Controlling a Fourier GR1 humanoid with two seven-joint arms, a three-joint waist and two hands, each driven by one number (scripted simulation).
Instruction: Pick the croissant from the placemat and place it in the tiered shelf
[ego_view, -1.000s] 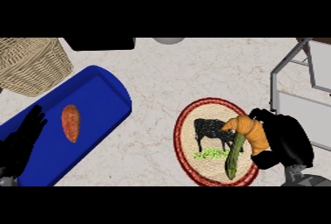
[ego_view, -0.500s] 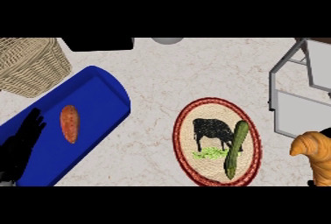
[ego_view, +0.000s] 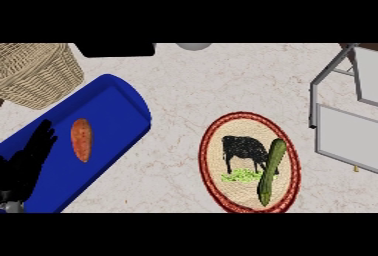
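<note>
The round placemat (ego_view: 221, 150), red-rimmed with a black cow picture, lies right of centre on the counter. On its right side lies a green zucchini (ego_view: 271, 170). No croissant shows anywhere. The grey tiered shelf (ego_view: 343, 127) stands at the right edge. My left hand (ego_view: 26, 162) rests open at the lower left, over the blue tray. My right hand is out of the picture.
A blue tray (ego_view: 111, 120) lies diagonally at the left with an orange sweet potato (ego_view: 80, 139) on it. A wicker basket (ego_view: 33, 72) sits at the top left. A dark object (ego_view: 117, 49) and a grey round thing (ego_view: 193, 46) border the top edge.
The right hand lifted the croissant off the placemat, carried it to the right and has left the view with it. The left hand has stayed put.
</note>
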